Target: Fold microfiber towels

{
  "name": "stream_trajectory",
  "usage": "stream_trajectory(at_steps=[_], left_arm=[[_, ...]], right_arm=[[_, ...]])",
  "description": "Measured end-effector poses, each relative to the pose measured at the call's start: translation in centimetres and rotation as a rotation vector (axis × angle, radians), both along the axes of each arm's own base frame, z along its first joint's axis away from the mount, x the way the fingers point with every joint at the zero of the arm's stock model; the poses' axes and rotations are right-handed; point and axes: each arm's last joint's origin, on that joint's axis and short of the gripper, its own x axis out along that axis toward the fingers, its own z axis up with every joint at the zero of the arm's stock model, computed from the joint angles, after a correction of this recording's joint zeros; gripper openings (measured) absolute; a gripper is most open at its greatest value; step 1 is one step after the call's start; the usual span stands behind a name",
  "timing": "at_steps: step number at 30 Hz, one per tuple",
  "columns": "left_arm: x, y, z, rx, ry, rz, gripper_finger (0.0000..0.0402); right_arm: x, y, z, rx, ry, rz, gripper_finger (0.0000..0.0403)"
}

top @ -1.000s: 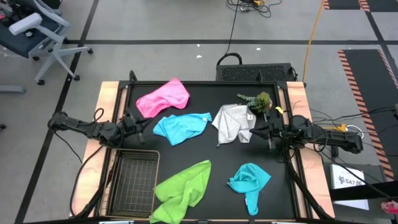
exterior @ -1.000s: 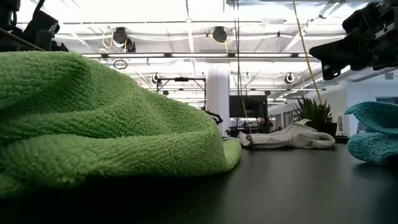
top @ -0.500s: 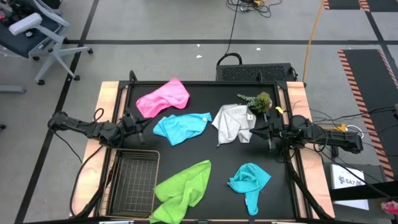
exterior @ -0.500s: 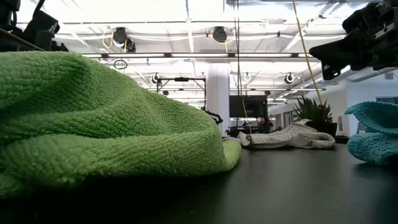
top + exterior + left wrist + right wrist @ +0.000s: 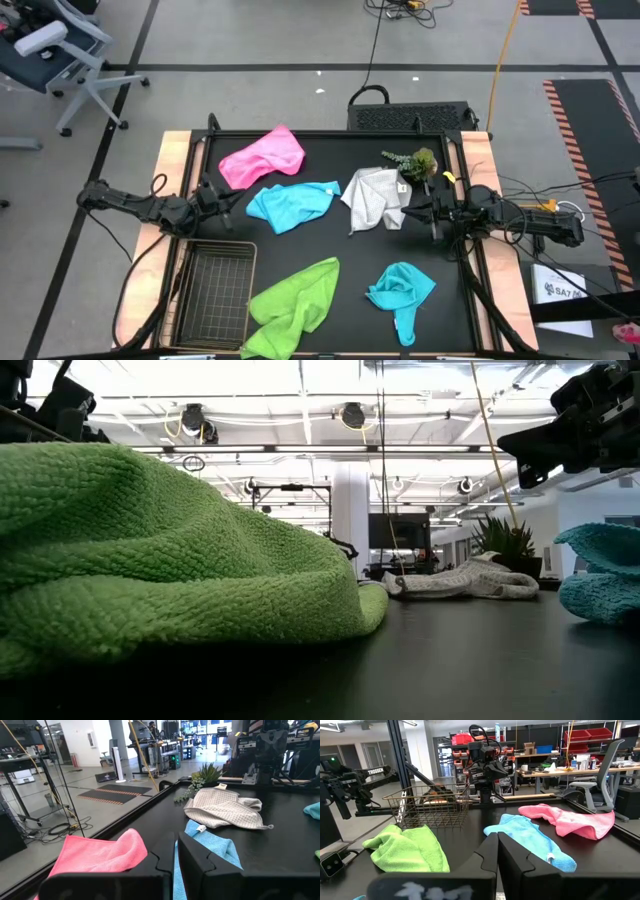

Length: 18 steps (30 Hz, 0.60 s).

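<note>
Five towels lie crumpled on the black table (image 5: 330,250), and neither gripper touches any of them. The pink towel (image 5: 262,156) is at the far left, the light blue one (image 5: 291,204) just nearer, and the grey-white one (image 5: 376,197) is at centre right. The lime green towel (image 5: 293,306) and the teal towel (image 5: 401,291) lie toward the near edge. My left gripper (image 5: 236,199) hovers level at the table's left side, shut on nothing, pointing across at the light blue towel (image 5: 212,847). My right gripper (image 5: 408,211) hovers level at the right side, also shut on nothing, beside the grey-white towel.
A wire mesh basket (image 5: 215,290) stands at the near left, next to the lime green towel. A small potted plant (image 5: 415,162) stands at the far right behind the grey-white towel. Bare table shows in the middle, between the blue, green and teal towels.
</note>
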Motion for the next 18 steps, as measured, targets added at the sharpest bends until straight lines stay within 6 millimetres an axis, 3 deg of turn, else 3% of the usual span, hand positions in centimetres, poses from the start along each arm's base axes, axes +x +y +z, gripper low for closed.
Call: stream_trajectory(at_steps=[18], left_arm=[[0.02, -0.01, 0.25, -0.061, -0.056, 0.003, 0.0026]], right_arm=[[-0.01, 0.0, 0.21, -0.003, -0.022, 0.0, 0.0]])
